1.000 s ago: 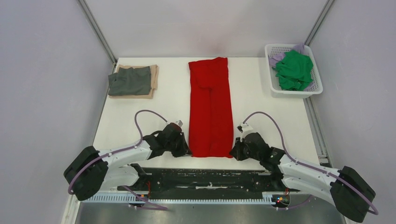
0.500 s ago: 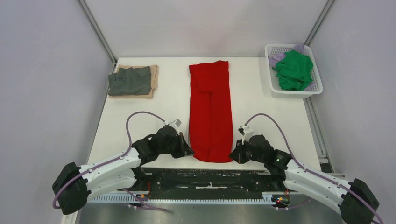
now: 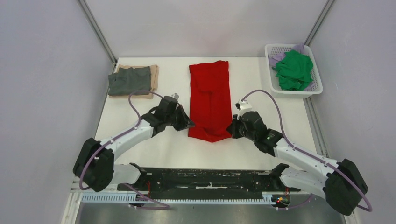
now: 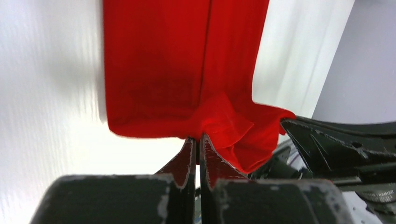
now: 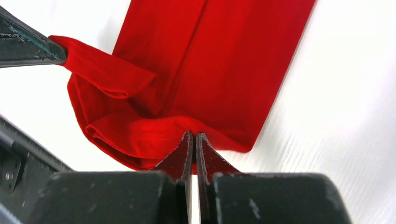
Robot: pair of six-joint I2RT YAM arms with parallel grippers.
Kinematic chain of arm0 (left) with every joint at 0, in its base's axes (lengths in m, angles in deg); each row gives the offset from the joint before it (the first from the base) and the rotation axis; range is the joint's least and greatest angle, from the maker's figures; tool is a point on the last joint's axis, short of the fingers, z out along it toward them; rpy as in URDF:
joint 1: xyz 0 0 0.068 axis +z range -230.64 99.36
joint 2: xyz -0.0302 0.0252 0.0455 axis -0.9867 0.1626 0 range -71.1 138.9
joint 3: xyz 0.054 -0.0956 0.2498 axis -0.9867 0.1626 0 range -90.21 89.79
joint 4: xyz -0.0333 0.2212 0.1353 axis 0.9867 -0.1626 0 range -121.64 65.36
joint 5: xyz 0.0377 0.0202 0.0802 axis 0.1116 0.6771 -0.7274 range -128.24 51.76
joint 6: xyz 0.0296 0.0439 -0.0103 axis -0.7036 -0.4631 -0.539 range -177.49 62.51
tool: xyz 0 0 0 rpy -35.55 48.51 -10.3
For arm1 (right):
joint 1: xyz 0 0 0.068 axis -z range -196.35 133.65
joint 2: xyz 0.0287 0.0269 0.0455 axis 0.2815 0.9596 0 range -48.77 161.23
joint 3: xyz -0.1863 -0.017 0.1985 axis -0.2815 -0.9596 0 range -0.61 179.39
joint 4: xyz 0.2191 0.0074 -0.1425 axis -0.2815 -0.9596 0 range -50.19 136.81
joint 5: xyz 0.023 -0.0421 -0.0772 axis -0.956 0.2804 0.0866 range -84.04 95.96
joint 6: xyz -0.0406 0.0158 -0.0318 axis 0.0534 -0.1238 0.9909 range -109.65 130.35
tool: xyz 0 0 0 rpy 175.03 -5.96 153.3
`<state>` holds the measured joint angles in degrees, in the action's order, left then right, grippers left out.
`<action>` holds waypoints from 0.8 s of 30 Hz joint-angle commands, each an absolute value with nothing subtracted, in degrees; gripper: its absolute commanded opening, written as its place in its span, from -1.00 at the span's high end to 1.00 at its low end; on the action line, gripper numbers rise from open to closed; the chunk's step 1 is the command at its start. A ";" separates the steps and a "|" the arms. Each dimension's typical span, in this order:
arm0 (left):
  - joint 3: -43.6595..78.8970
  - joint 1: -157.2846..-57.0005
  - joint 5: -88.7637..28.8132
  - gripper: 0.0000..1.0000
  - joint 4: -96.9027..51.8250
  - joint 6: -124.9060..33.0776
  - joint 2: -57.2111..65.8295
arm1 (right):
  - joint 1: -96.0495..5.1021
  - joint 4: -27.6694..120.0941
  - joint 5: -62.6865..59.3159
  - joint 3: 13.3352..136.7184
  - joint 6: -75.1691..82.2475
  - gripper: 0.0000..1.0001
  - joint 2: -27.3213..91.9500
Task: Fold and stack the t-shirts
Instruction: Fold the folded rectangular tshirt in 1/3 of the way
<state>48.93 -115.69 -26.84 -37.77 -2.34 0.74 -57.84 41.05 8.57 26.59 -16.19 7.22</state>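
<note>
Plainly, the left tool [image 3: 190, 125] and right tool [image 3: 229, 130] each clamp tight on a near corner of the red shirt [image 3: 210, 93], which lies lengthwise mid-tabletop [image 3: 261, 112], and if one arm outruns the other, the fold could skew or a thin corner slip free.

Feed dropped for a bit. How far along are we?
Done: grey shirt folded on the tan shirt, far left. In hand: red shirt, near hem pinched by left gripper and right gripper, raised for the cross fold. Left: green shirt and lilac shirt, crumpled in the basket.
</note>
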 commanded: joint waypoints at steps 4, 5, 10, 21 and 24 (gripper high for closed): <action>37.17 -108.67 -23.11 0.96 -35.81 -10.38 11.18 | -51.33 48.37 11.83 35.78 -12.16 1.00 17.31; 35.28 -108.22 -23.08 0.96 -35.80 -10.97 12.76 | -50.52 48.68 11.50 37.00 -11.78 1.00 19.15; 26.80 -105.70 -21.94 0.96 -36.98 -13.57 22.25 | -46.07 51.66 8.64 42.21 -9.76 1.00 26.82; 14.39 -101.39 -21.22 0.96 -37.12 -15.93 35.49 | -39.00 56.59 -1.41 52.64 -7.19 1.00 43.84; 11.15 -100.55 -21.97 0.96 -38.50 -17.63 37.93 | -38.03 56.70 -1.85 55.08 -6.61 1.00 46.89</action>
